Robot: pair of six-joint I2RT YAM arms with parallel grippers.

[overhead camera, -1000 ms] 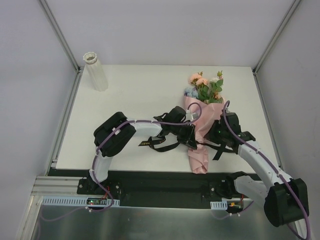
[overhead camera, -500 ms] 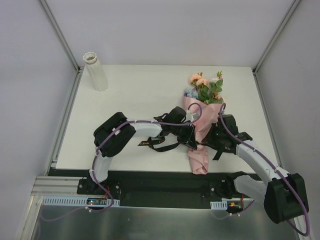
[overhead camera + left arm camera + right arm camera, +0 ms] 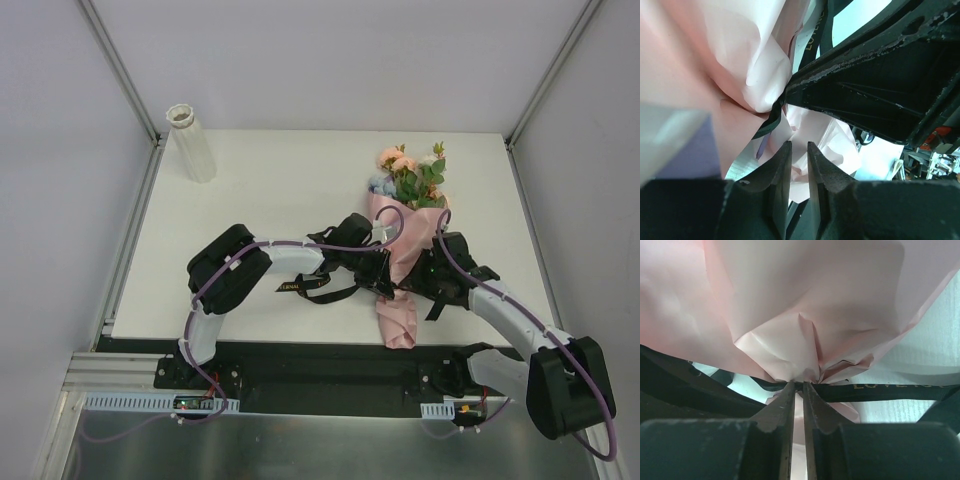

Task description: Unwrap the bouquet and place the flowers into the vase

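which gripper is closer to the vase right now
Left. The left gripper is at the bouquet's left side, toward the vase in the far-left corner; the right gripper is on the bouquet's right side, farther away.

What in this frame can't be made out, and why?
Stems of the flowers: the bouquet wrapping hides them in every view.
Lettering on the ribbon: too small in the top view, blurred in the right wrist view.
Whether the right hand pinches the ribbon: its fingertips and crumpled wrapping crowd the spot.
Inside of the vase: too small in the top view.
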